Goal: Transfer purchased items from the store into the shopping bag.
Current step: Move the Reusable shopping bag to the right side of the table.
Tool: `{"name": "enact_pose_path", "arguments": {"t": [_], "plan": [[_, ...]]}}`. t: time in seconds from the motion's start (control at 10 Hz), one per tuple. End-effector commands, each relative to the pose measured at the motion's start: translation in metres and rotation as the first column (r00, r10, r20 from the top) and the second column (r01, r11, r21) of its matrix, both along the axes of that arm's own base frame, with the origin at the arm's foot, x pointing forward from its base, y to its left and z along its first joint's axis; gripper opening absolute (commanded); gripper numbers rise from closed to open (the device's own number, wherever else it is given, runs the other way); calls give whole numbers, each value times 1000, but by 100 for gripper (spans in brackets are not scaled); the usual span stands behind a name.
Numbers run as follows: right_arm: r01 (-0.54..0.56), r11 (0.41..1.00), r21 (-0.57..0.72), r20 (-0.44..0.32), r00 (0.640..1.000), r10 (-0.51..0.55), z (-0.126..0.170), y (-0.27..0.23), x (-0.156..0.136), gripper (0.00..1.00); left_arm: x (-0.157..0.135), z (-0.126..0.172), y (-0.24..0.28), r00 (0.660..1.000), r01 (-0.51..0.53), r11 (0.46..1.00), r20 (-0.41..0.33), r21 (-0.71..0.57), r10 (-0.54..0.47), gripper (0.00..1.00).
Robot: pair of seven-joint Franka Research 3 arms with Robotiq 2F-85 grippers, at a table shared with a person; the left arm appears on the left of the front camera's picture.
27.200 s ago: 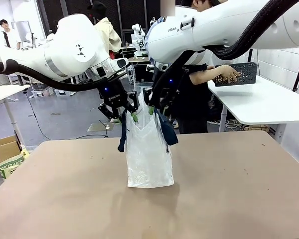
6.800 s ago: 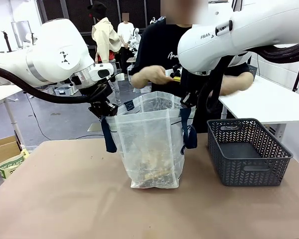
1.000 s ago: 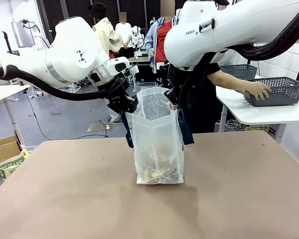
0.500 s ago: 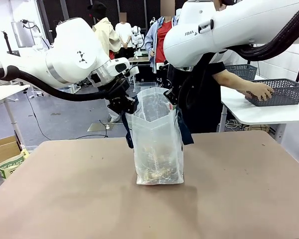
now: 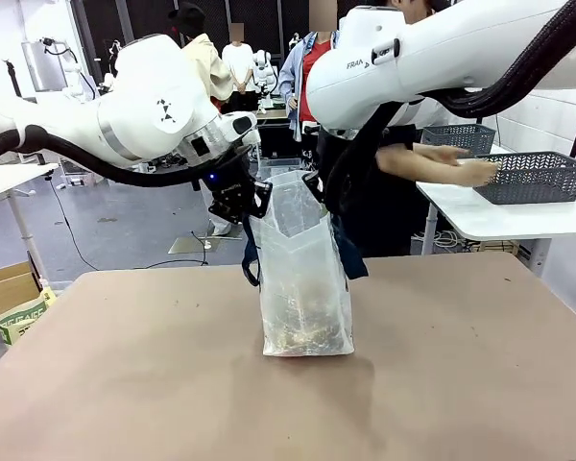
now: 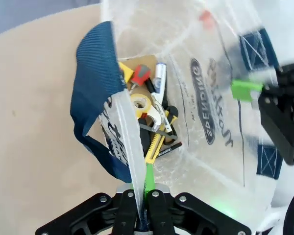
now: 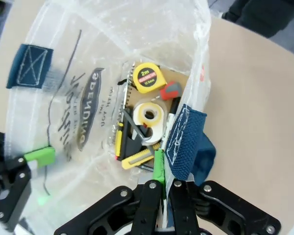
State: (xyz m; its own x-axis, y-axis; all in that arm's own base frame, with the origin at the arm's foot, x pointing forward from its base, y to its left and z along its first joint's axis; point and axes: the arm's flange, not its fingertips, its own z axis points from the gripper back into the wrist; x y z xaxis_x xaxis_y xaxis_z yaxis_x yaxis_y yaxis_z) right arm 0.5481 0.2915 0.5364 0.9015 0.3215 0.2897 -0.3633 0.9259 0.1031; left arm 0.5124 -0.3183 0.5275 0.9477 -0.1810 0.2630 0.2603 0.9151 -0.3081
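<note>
Since half a second ago the two arms have drawn closer together, narrowing the mouth of the translucent frosted plastic shopping bag with navy strap handles and navy lettering. The person's hand has slid toward the left end of the dark grey lattice plastic basket on the white side table at far right; whether it touches the basket cannot be told. The bag stands upright near the middle of the tan table, held up between the grippers. The left gripper is pressed together on the bag's rim, pinching the film just beside one navy strap. The right gripper pinches the opposite rim next to the other strap. The purchased items lie in a heap at the bag's bottom, among them a yellow tape measure, a pale roll of tape, a yellow utility knife and a small red and grey tool.
</note>
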Motion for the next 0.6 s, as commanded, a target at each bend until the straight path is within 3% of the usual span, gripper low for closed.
{"name": "enact_pose_path", "arguments": {"t": [0.0, 0.1, 0.2, 0.4, 0.5], "plan": [[138, 990, 23, -49, 989, -136, 2, 10, 3, 0, 5, 8, -14, 975, -220, 975, -32, 31, 221, 0], [195, 980, 30, -72, 979, -192, 3, 10, 4, 0, 7, 8, -16, 963, -260, 964, -63, 51, 262, 0], [123, 992, -11, -61, 990, -123, 5, 5, 0, 0, 1, 1, -1, 994, -106, 994, -21, 9, 107, 0], [122, 992, 23, -39, 992, -121, 0, 3, 0, 0, 1, 1, -1, 994, -106, 994, -21, 9, 107, 0], [136, 991, 17, -52, 989, -135, 0, 3, -1, 0, 1, 2, -4, 984, -174, 984, -36, 27, 175, 0]]}}
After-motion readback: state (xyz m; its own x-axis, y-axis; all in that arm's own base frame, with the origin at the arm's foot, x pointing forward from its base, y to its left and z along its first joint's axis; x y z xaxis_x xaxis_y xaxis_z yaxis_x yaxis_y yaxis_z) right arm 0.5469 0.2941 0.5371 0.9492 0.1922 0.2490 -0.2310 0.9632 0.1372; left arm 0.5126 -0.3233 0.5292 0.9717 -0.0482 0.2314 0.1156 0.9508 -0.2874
